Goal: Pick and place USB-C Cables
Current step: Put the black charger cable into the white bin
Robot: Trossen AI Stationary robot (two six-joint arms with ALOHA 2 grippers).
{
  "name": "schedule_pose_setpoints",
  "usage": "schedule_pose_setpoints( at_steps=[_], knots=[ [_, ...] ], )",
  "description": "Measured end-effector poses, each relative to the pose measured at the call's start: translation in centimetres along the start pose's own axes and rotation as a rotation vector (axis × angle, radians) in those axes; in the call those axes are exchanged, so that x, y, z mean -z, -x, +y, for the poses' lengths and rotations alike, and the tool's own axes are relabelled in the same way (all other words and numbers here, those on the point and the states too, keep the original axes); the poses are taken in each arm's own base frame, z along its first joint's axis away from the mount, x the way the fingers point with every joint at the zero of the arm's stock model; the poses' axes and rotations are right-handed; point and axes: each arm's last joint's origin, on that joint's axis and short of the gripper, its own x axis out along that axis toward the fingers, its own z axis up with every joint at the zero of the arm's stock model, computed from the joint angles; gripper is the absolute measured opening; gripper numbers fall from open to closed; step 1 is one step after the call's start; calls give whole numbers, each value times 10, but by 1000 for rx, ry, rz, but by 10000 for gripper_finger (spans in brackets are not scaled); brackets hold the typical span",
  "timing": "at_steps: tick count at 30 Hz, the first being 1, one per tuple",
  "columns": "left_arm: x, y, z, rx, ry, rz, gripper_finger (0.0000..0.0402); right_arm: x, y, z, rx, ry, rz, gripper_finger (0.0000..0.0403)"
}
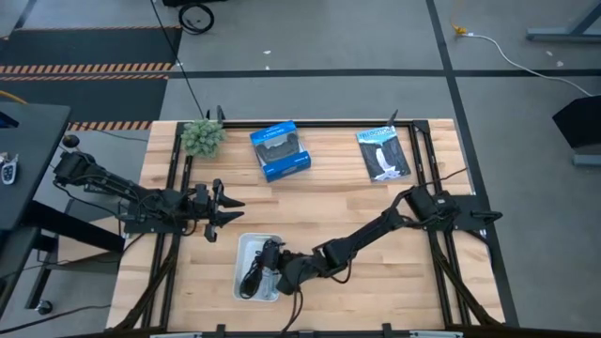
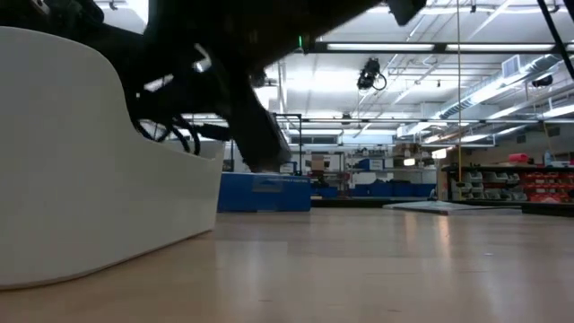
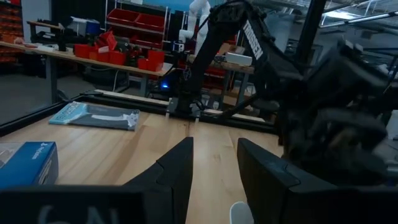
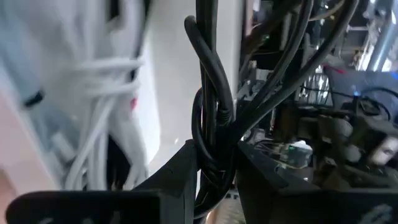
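Right gripper (image 4: 214, 163) (arm stretched low) pinches black cable (image 4: 211, 112) over bin (image 1: 246, 246).

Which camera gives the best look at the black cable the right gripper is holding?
The right wrist view: the black cable fills it, pinched between the right gripper fingers. The high view shows it small over the white bin. The low view shows only loops above the bin wall; the left wrist view doesn't show it clearly.
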Motion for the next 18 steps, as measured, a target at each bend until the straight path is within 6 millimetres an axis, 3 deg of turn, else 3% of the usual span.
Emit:
schedule_pose_setpoints(
  at_steps=[7, 18],
  knots=[
    [0, 0, 0, 0, 0, 0, 133, 0, -10, 19, -33, 187, 44, 112],
    [0, 0, 0, 0, 0, 0, 133, -3, -6, 17, -29, 199, 38, 182]
  ],
)
